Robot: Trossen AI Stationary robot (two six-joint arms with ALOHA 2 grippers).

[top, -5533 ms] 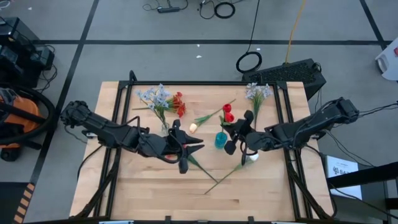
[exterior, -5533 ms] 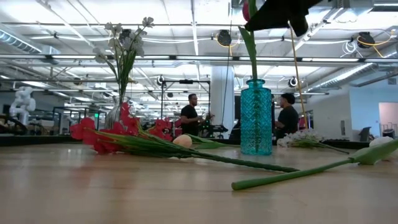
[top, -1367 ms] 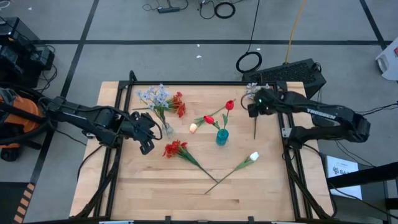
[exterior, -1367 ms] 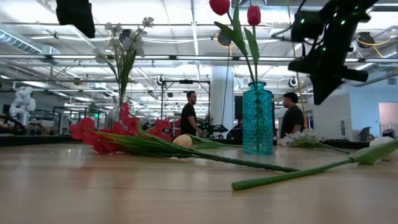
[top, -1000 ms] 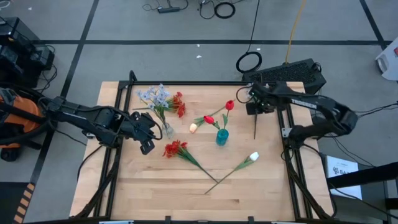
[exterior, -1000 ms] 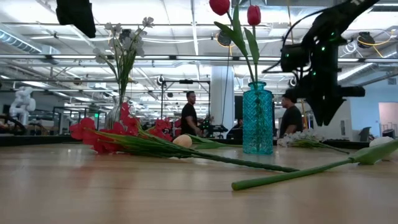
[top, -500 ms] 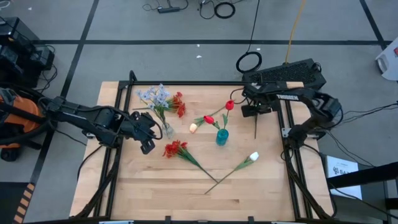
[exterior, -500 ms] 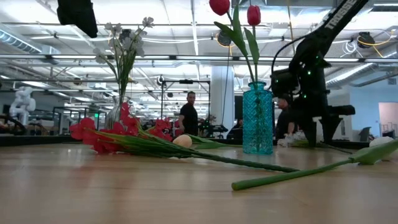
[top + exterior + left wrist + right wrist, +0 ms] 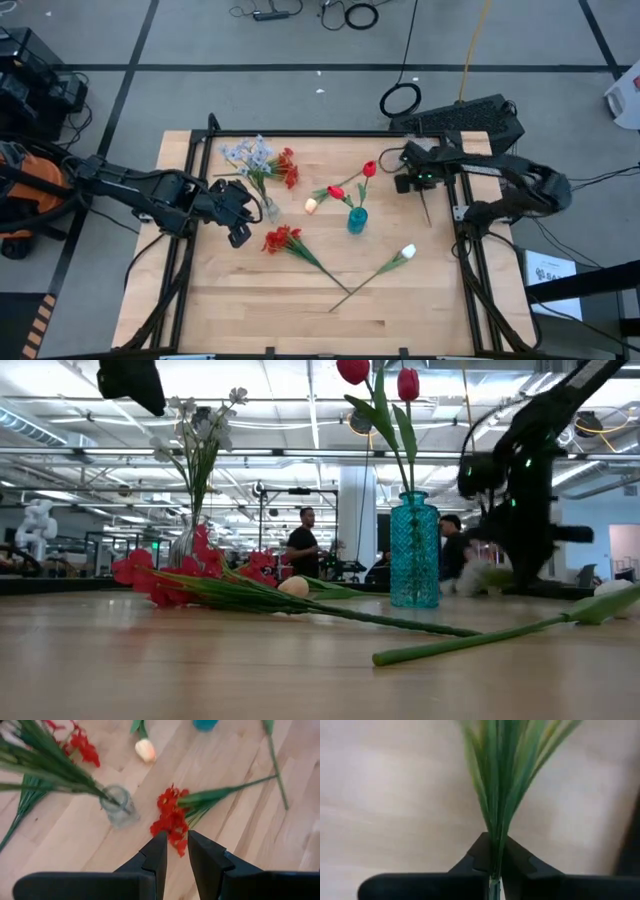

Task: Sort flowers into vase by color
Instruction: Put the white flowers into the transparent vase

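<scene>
Flowers: the pale spray (image 9: 502,780), flat at the surface's far right edge a moment ago, now sits clamped by its stems in the right gripper (image 9: 418,180) jaws; left gripper (image 9: 173,851) jaws, narrowly parted and empty, hover above a red cluster (image 9: 171,817) beside the glass vase (image 9: 118,810).

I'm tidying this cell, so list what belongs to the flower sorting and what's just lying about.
Job:
teal vase holding two red tulips
clear vase of pale blue sprays
red cluster, cream bud, white bud on table
green stems in right tool

Lying about:
cable coil
vacuum
</scene>
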